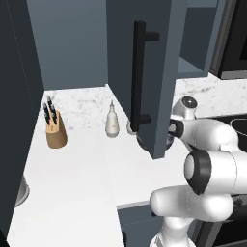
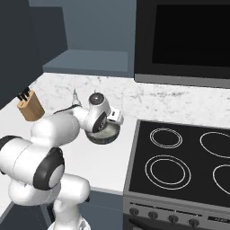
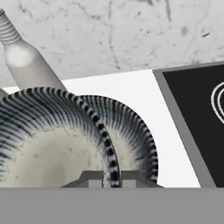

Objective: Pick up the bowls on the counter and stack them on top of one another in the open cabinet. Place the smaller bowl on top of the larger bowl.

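The dark two-finger end effector point(image 3: 106, 178) is gripping, jaws closed, the near rim of a ribbed dark-grey cream-lined bowl point(image 3: 48, 144); the other matching bowl point(image 3: 131, 135) is lying beneath it on the white marbled tabletop point(image 3: 131, 85).

Of two round bowls with dark ribbed outsides and pale speckled cream insides, one is held by the gripper over the other, which sits upright on the white marbled counter point(image 2: 103, 157), near its right edge where it meets the stove. In the hand view the nearer bowl point(image 3: 48, 144) overlaps the farther one point(image 3: 131, 135), whose rim curves out from behind it on the right; which is wider cannot be told. In the right base view one bowl point(image 2: 104, 133) shows beneath the arm. The slate-blue cabinet door point(image 1: 144, 72), with its long black vertical bar handle, stands swung open above the counter.
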Robot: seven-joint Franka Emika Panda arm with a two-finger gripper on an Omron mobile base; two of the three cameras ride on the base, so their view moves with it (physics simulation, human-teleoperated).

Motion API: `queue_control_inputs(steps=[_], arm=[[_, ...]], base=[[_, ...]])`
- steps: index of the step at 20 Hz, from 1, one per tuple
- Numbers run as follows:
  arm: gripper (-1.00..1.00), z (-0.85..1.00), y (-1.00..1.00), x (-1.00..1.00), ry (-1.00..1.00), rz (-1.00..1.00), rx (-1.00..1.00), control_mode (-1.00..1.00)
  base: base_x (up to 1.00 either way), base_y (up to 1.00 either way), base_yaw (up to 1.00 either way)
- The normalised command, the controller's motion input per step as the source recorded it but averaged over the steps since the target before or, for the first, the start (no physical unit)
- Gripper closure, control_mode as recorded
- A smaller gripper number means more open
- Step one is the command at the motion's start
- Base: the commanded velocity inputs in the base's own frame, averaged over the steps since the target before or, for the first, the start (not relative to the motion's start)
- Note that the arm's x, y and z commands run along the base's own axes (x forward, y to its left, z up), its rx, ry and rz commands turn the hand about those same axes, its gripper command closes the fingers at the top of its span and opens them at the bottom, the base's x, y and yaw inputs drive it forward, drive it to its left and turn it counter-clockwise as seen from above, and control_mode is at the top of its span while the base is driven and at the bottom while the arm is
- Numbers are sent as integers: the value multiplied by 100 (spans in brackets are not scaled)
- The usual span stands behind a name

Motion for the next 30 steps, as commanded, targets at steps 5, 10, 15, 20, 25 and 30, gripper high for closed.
queue_control_inputs(steps=[5, 10, 15, 20, 25, 30], arm=[[100, -61, 0, 37, 18, 0, -5, -100], [-100, -20, 0, 20, 3, 0, -1, -100], [-100, 39, -2, 0, 5, -3, 1, -100], [-100, -7, -40, -27, 7, -1, 1, -100], [-100, -60, -8, -4, 13, 0, 0, -100], [-100, -55, 0, 0, 13, 0, 1, -100]], base=[[0, 0, 0], [0, 0, 0], [0, 0, 0], [0, 0, 0], [0, 0, 0], [0, 0, 0]])
